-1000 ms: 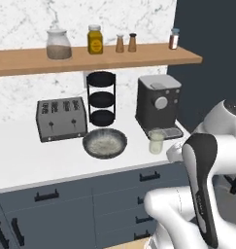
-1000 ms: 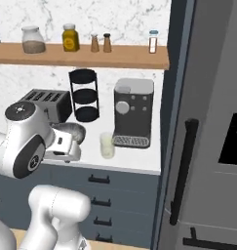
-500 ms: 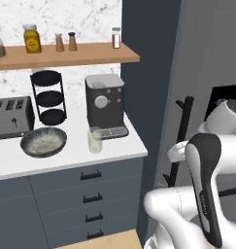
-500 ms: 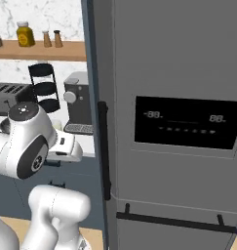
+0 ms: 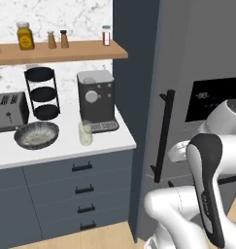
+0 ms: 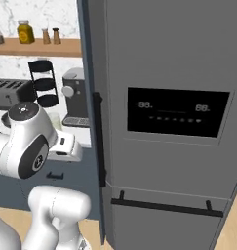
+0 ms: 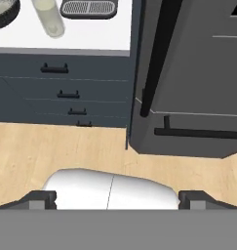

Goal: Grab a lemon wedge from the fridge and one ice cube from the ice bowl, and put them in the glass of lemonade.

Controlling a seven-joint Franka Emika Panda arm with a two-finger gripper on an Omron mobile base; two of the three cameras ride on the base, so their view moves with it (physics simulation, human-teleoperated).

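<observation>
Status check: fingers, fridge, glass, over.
Fingers open, holding nothing. Fridge shut, lemon wedge unseen. Glass of lemonade on the counter beside the ice bowl.

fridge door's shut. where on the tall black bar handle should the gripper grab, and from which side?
Take the fridge's tall black vertical bar handle around mid-height, approaching square-on from the front, jaws horizontal to straddle it. It is slim and stands off the dark grey fridge door, so the fingers should fit behind it. The two-finger gripper is open and well short of it.

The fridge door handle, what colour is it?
Black, against the dark grey fridge; the handle shows best in the left base view.
</observation>
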